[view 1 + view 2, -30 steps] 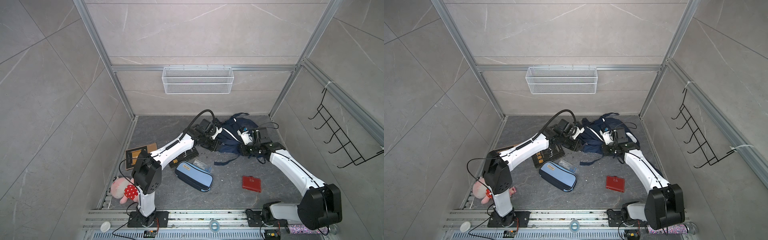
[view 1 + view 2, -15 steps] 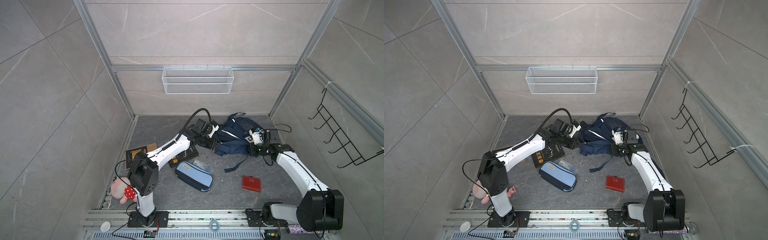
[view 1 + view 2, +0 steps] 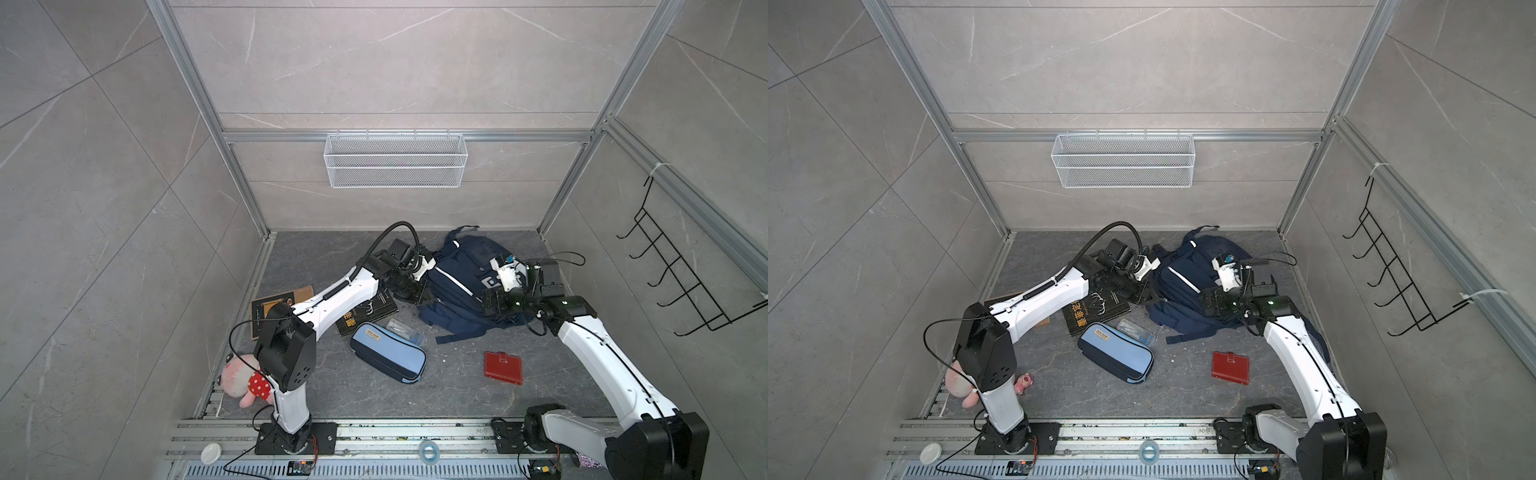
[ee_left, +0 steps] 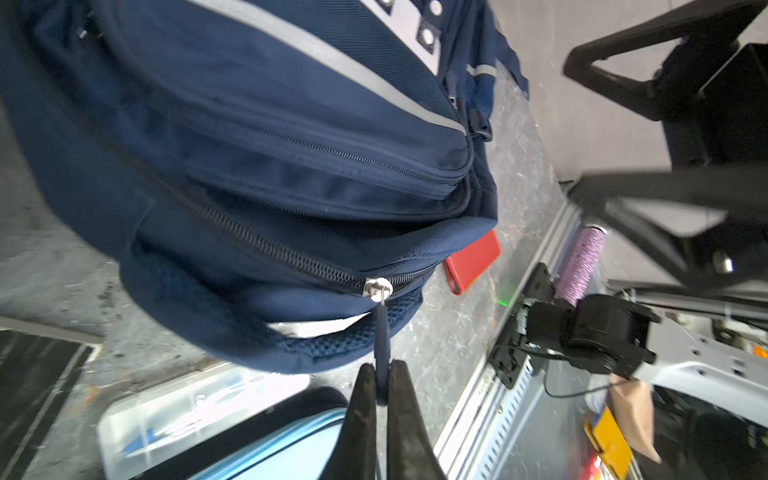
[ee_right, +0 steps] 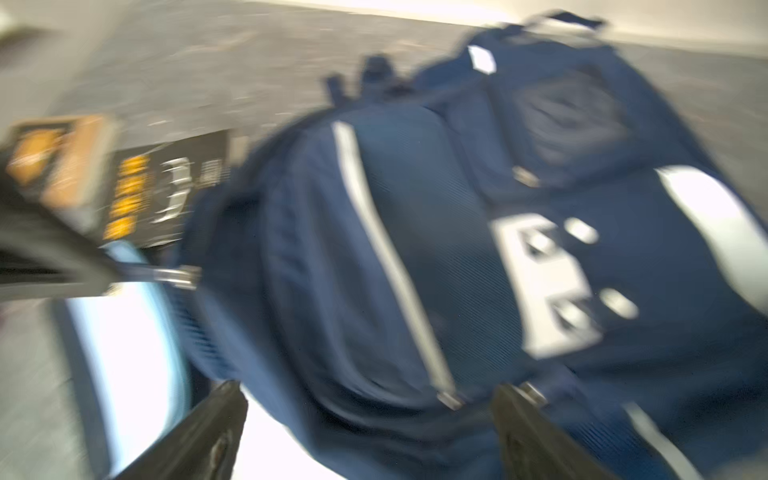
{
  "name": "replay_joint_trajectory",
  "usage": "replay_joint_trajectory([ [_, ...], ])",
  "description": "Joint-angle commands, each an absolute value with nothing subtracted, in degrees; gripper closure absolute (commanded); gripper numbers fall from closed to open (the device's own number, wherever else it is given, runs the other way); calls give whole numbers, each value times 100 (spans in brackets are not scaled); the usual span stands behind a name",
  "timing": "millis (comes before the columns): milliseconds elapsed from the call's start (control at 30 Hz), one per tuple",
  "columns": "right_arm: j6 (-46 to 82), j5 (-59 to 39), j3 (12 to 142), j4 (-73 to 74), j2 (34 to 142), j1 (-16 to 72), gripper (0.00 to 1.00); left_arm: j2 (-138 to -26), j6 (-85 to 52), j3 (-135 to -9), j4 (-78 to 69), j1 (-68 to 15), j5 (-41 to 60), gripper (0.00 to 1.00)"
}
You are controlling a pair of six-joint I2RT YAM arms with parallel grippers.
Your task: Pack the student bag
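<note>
The left gripper (image 4: 381, 386) is clamped on the dark zip pull (image 4: 382, 332) at the left edge of the large navy blue fabric backpack (image 3: 461, 286), which lies rear right on the grey floor (image 3: 457, 390). The right gripper (image 5: 368, 388) stands spread wide over the backpack's right side, gripping nothing. Open room lies in front.

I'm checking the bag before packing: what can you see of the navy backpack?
The navy backpack lies front-up on the floor near the back wall: woven fabric, white stripes, a white dotted patch, several zips, a strap trailing forward. The left gripper is shut on one zip pull; the right gripper is open above it.
</note>
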State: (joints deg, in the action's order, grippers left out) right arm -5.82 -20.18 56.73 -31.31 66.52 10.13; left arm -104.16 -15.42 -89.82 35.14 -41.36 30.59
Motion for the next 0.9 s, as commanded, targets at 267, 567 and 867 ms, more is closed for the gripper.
replay_joint_trajectory([
  [267,-865,-2550,6112,-3226,7886,2087,9,-10193,-1654,-9336,3310,-4175,3591,100],
  [567,-1191,-1923,5930,-3357,7993,2178,26,-10029,-1902,-9087,3035,-4060,3568,100],
  [867,-1270,-584,5752,-3183,7683,2177,98,-9952,-1954,-9004,3155,-3905,3309,100],
])
